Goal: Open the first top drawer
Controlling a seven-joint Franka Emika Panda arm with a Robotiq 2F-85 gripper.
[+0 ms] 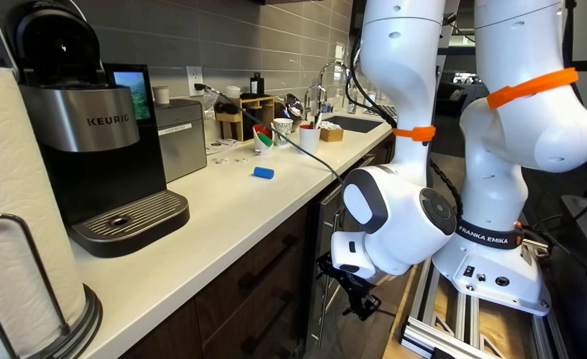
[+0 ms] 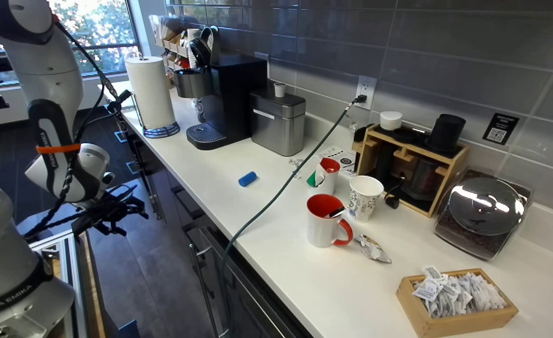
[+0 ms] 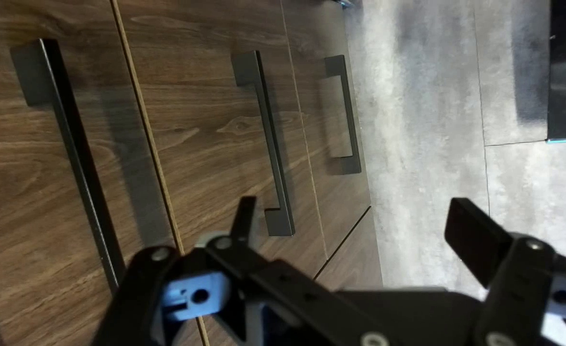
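The first top drawer (image 3: 4,192) is the dark wood front furthest left in the wrist view, closed, with a long black bar handle (image 3: 79,154). In an exterior view that drawer front (image 1: 226,289) and its handle (image 1: 268,263) lie just under the counter edge. My gripper (image 3: 360,223) is open, its fingers (image 3: 477,240) wide apart with only air between them. It hangs in front of the cabinets, low and away from the handle, as the gripper (image 1: 361,301) in an exterior view shows. The drawer's inside is hidden.
Below it are two more drawer fronts with a middle handle (image 3: 271,144) and a lower handle (image 3: 348,115). The white counter (image 1: 214,219) overhangs them. A metal bar handle (image 2: 203,291) stands out nearby. A cable (image 2: 276,197) crosses the counter and hangs over its edge.
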